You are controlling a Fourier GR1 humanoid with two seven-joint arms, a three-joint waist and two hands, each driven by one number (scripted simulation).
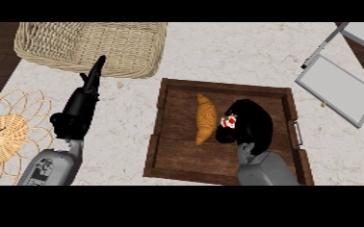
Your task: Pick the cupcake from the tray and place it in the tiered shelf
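Cupcake [229,121] position: inside the wooden tray [171,149], right of center, mostly hidden by your right hand [249,122] — only a small red-and-white patch shows at the hand's left edge. You cannot read its orientation or long axis from this view.

Right hand: the grey forearm enters from the lower edge and the black fingers curl over and around the cupcake, closed on it. Whether the cupcake is lifted off the tray floor cannot be told.

Croissant [204,118]: lies in the tray just left of the hand, long axis running near to far.

Left hand [86,96]: over the table left of the tray, fingers straight and pointing away from you toward the woven basket [92,45] — holding nothing.

Tiered shelf [332,84]: at the table's far right, just beyond the tray's right edge.
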